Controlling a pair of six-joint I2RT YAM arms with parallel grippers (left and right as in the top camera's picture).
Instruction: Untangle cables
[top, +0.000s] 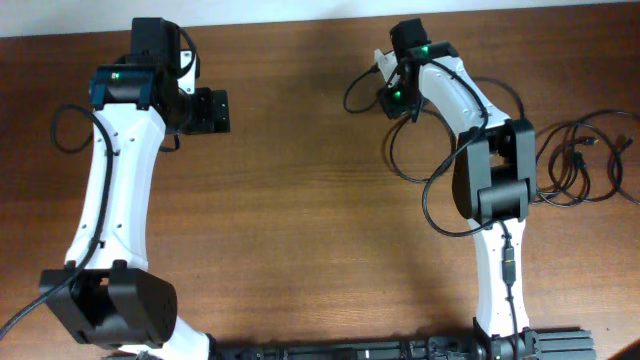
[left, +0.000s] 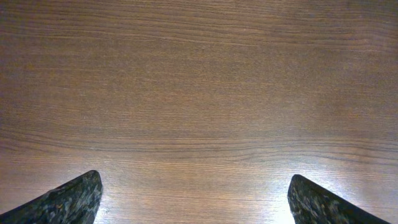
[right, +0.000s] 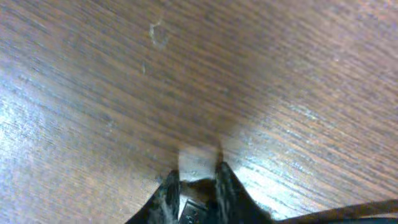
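The cables (top: 580, 158) lie as a loose tangle of thin black loops at the table's right edge, to the right of the right arm. My right gripper (top: 381, 64) is at the far middle of the table. In the right wrist view it (right: 198, 170) is shut on a small pale plug end (right: 199, 157), close above the wood. A thin black cord (top: 352, 97) loops out beside that gripper, and a black cord (right: 367, 210) crosses the lower right of the wrist view. My left gripper (top: 212, 110) is open and empty over bare wood (left: 196, 193), far from the cables.
The thicker black arm wiring (top: 428, 205) loops across the table beside each arm. The left arm's base (top: 110, 305) stands at the near left. The wooden table (top: 300, 220) lies between the arms.
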